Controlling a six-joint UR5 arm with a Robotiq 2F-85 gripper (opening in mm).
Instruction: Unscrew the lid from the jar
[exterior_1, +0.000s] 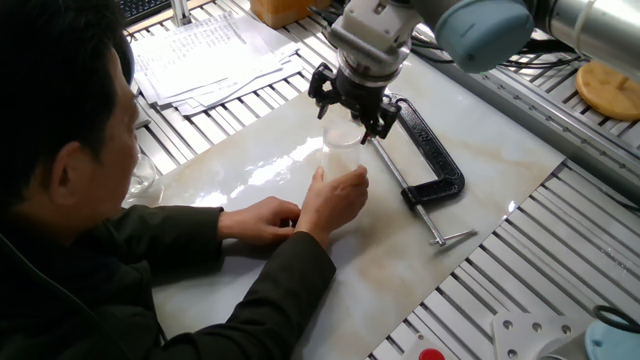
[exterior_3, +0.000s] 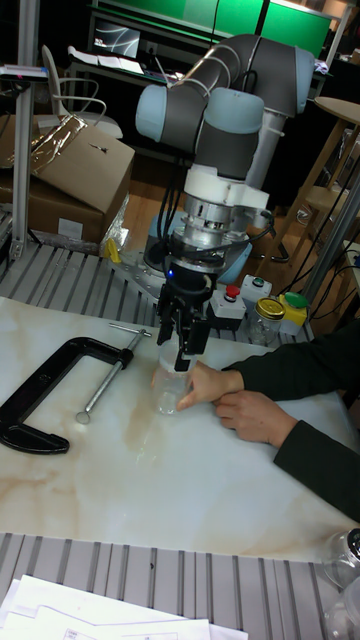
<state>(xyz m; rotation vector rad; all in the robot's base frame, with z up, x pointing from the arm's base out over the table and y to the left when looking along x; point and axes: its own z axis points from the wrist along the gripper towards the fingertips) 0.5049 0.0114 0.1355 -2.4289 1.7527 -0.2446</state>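
The clear jar (exterior_1: 340, 162) stands upright on the marble slab (exterior_1: 470, 150), and a person's hand (exterior_1: 337, 198) grips its lower part. Its whitish lid (exterior_1: 343, 135) sits on the jar's mouth. My gripper (exterior_1: 352, 110) hangs right over the lid, its black fingers spread wider than the cap, one to the upper left and one to the right, tips at about rim height. In the tall fixed view the gripper (exterior_3: 183, 350) covers only part of the jar's (exterior_3: 170, 393) top, and the lid shows beside the finger there.
A black C-clamp (exterior_1: 432, 160) lies on the slab just right of the jar. The person's other hand (exterior_1: 262, 215) rests on the slab to the left. Papers (exterior_1: 205, 55) lie at the back left, and a wooden disc (exterior_1: 608, 90) at the far right.
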